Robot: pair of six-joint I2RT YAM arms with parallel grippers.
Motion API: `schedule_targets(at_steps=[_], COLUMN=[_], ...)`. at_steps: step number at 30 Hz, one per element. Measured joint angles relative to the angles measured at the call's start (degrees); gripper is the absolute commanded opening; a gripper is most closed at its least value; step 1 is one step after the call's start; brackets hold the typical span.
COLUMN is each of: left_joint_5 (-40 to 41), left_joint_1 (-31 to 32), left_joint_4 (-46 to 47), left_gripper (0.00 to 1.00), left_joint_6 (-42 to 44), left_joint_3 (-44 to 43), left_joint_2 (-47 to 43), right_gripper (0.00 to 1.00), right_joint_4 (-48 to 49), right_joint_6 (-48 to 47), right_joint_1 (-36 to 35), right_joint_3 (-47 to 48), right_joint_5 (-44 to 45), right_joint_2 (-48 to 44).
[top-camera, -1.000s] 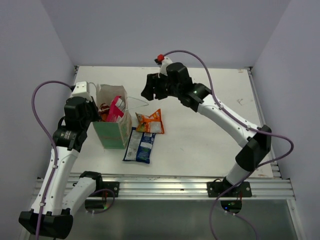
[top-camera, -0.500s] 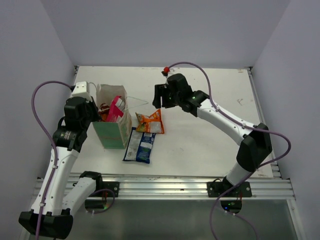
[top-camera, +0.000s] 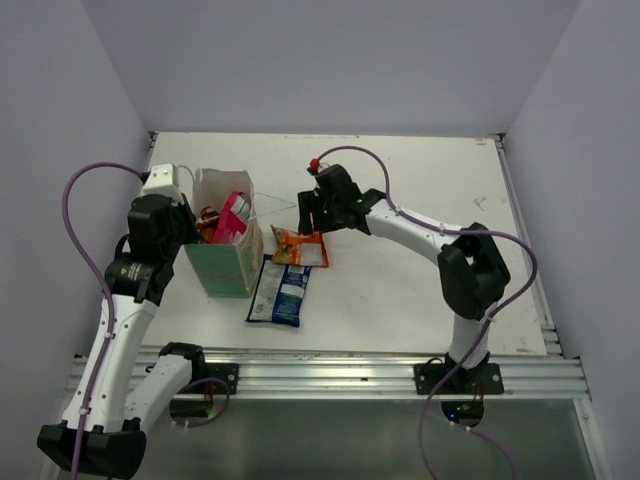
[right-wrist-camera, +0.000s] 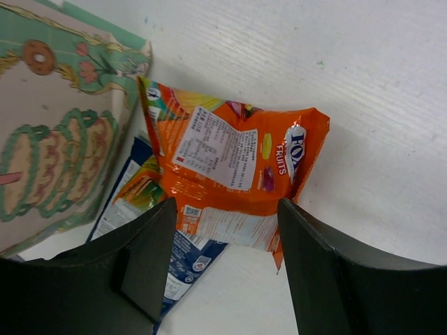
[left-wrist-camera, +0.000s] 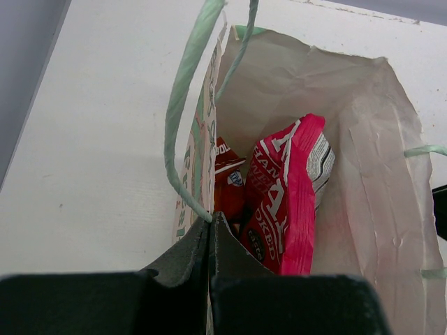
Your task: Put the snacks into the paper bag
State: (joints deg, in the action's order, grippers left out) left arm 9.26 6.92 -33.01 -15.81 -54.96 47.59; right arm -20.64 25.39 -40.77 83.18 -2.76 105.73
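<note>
1. Progress is judged at about halfway: two of the four snacks are seen inside the paper bag (top-camera: 228, 265), and two lie outside it on the bench (top-camera: 420, 290).
2. The paper bag is shown upright at the left side of the bench, with its mouth open.
3. Inside the bag, a magenta packet (left-wrist-camera: 293, 202) is seen standing on end, its top near the rim. A red-and-dark packet (left-wrist-camera: 227, 192) is tucked beside it, lower down against the near wall.
4. The left gripper (left-wrist-camera: 211, 227) is pressed together on the bag's near wall at the rim, so the bag is held steady. A thin string handle (left-wrist-camera: 172, 118) loops up just beside it.
5. An orange packet (right-wrist-camera: 237, 174) lies flat on the bench just beside the bag's front corner, and it overlaps one end of a blue-and-white packet (right-wrist-camera: 187, 255).
6. The right gripper (right-wrist-camera: 225, 209) is held directly over the orange packet with its jaws spread apart, one on either side. Nothing is gripped, and contact with the foil cannot be confirmed.
7. The orange packet is judged to be the one in hand. After it, only the blue-and-white packet is left to be bagged, and room appears to be available beside the magenta packet.
</note>
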Motion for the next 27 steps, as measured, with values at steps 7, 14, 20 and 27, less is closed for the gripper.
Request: schedule_targets(at_steps=[7,14,20,27], left_joint_5=[-0.02,0.00,0.17,0.17], left_joint_1=[0.00,0.00,0.00,0.00], left_joint_4=[-0.20,-0.44,-0.57,-0.59], left_gripper=[0.00,0.00,0.00,0.00], left_joint_6=[0.00,0.04,0.35,0.35], left_joint_3=[0.00,0.00,0.00,0.00], left_joint_2=[-0.24,-0.28,-0.68,-0.74], right_gripper=[0.63,0.26,0.35,0.00], right_joint_4=[1.03,1.40,2.21,3.58], right_joint_6=[-1.05,-2.34,-2.49,-2.99], right_joint_1=[-1.07,-1.86,-2.19,-2.19], right_joint_3=[0.55,4.52,4.15,2.78], right_joint_5=[-0.79,-0.83,-0.85,-1.51], right_joint_2=[8.98,13.16,13.25,12.59])
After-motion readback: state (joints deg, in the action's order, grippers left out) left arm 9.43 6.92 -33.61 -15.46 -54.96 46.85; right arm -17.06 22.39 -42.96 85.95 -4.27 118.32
